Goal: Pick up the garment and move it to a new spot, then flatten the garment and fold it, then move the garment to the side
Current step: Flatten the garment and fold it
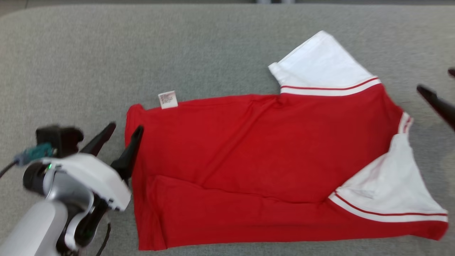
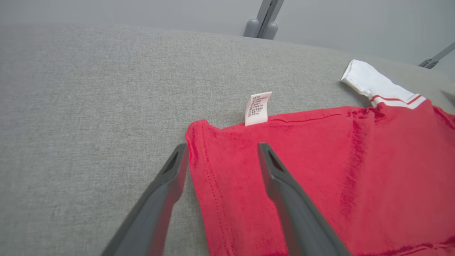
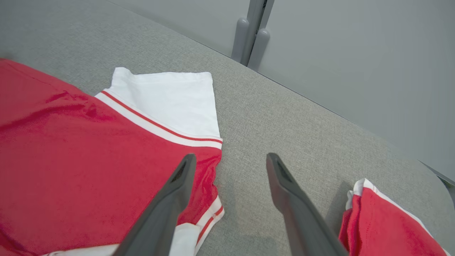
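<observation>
A: What lies under the left gripper [image 2: 223,145]?
B: A grey woven tabletop [image 2: 89,106], spreading far ahead of it to a curved edge.
A: And past the right gripper [image 3: 231,155]?
B: A pale grey wall [image 3: 355,53], with a grey upright post [image 3: 250,35] almost straight ahead at the tabletop's far edge. Soft, even light.

The T-shirt [image 1: 256,160] lies on the table [image 1: 71,53], across the middle and right of the head view. Its care label [image 1: 167,99] juts from the upper edge, centre left. The upper sleeve [image 1: 320,64] points upper right and the lower sleeve [image 1: 387,181] lower right. The left hand [image 1: 126,127] straddles the shirt's left edge. The right hand [image 1: 435,80] is at the frame's right edge.
</observation>
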Controlling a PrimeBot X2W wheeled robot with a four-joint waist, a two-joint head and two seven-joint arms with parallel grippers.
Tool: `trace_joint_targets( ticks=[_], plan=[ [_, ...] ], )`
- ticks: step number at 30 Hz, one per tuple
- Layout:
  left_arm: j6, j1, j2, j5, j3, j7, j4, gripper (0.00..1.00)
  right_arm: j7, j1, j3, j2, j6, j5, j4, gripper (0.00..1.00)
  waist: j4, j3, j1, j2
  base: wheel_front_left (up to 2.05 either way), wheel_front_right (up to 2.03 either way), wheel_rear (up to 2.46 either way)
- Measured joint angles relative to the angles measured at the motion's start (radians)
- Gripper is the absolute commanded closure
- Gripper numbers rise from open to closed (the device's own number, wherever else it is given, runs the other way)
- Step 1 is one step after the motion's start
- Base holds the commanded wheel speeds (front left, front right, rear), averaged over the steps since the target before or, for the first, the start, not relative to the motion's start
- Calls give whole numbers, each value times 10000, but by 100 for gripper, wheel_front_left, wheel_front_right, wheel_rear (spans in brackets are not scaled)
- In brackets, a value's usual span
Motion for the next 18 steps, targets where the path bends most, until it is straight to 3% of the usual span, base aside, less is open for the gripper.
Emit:
trace_joint_targets(
  ticks=[8,13,18],
  plan=[
    [-627,-2576,-752,370,-826,575,1883,0,284,-3967,1988,1519,-2,-1139,3302,0,714,1213,0,0,0,0,0],
    [-991,-3162,-920,476,-1168,767,2443,0,-203,-5037,2681,1977,-2,-1375,4984,0,1186,1604,0,0,0,0,0],
    [-1179,-3328,-951,470,-1289,848,2610,0,-560,-5556,3243,2098,-2,-1348,5885,0,1382,1709,0,0,0,0,0]
  ],
)
